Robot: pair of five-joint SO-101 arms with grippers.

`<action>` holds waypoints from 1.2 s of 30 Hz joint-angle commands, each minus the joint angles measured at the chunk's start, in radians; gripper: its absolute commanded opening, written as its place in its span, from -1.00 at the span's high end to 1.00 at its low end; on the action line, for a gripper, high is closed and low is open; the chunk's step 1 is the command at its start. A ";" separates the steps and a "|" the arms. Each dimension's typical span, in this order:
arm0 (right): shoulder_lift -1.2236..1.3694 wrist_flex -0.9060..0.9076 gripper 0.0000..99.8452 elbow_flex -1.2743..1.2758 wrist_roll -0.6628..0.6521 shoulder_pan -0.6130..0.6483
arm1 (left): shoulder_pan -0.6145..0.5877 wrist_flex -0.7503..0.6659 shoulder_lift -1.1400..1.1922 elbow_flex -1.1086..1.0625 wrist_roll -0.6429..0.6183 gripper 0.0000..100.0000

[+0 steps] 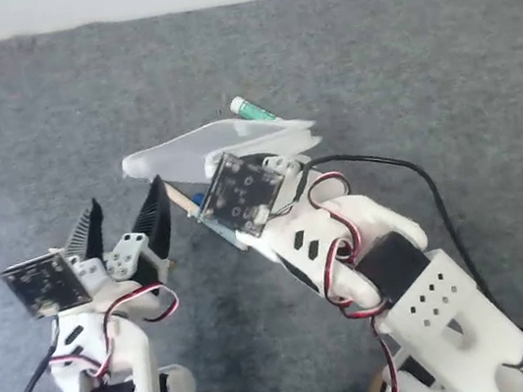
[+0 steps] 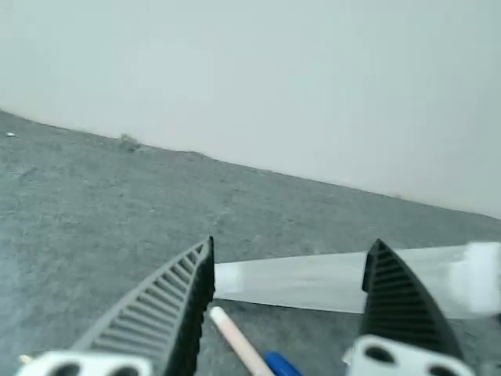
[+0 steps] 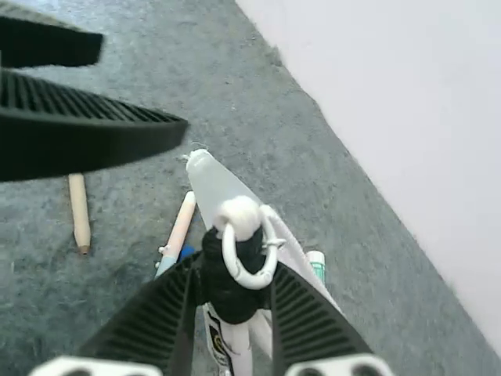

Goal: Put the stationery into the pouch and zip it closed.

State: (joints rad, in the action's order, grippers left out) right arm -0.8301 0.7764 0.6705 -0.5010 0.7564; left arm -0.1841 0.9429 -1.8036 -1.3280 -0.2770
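Grey mat [image 1: 437, 49]: we note right gripper [image 3: 233, 270] clamped on the pouch [image 1: 205, 150], whose long axis runs toward the wide-open left gripper [image 2: 294, 247].

In the high view the right arm's camera board [image 1: 241, 191] covers the near end of the pouch [image 1: 224, 147] and all but the left ends of a pale stick [image 1: 178, 199] and a blue pen [image 1: 199, 202]. A green item [image 1: 253, 109] lies half behind the pouch's far side; its kind cannot be told. In the left wrist view the pouch runs blurred out of the picture. In the right wrist view a finger [image 3: 86, 133] of the left hand [image 1: 126, 222] hides one end of a pencil [image 3: 78, 211].
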 commanded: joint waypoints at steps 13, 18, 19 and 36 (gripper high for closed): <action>-0.045 -0.019 0.99 -0.021 -0.095 0.030 | 0.120 0.083 -0.018 0.104 -0.038 0.42; -0.045 -0.019 0.99 -0.011 -0.095 0.035 | 0.183 0.087 -0.018 0.104 -0.035 0.42; -0.047 -0.019 0.99 -0.011 -0.095 0.035 | 0.183 0.087 -0.018 0.102 -0.035 0.42; -0.142 0.082 0.99 0.017 -0.130 0.082 | 0.213 0.089 -0.018 0.087 -0.034 0.42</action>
State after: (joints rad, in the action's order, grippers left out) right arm -0.9329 0.8623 0.6966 -0.6130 0.8163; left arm 0.0215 1.0273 -1.8036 -1.2758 -0.3000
